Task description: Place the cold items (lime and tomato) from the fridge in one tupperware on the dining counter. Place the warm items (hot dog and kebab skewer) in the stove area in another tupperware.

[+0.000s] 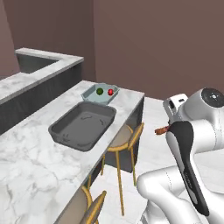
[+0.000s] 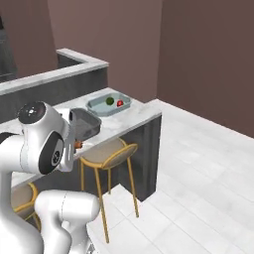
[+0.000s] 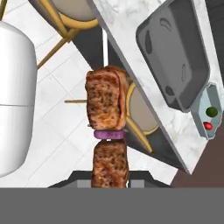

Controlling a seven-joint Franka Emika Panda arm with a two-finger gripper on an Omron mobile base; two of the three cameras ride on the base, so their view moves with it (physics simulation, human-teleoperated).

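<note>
At the hand view's centre, the gripper (image 3: 109, 181) is clamped on the kebab skewer (image 3: 108, 127). Carry it level to the empty dark tupperware (image 3: 177, 57) at upper right, avoiding the light tupperware (image 3: 209, 101) holding lime (image 3: 211, 111) and tomato (image 3: 208, 125).

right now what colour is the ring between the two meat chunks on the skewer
Purple, a thin ring on the kebab skewer; the hand view shows it best.

The hand view plainly shows most of the kebab skewer (image 1: 162, 130).
</note>
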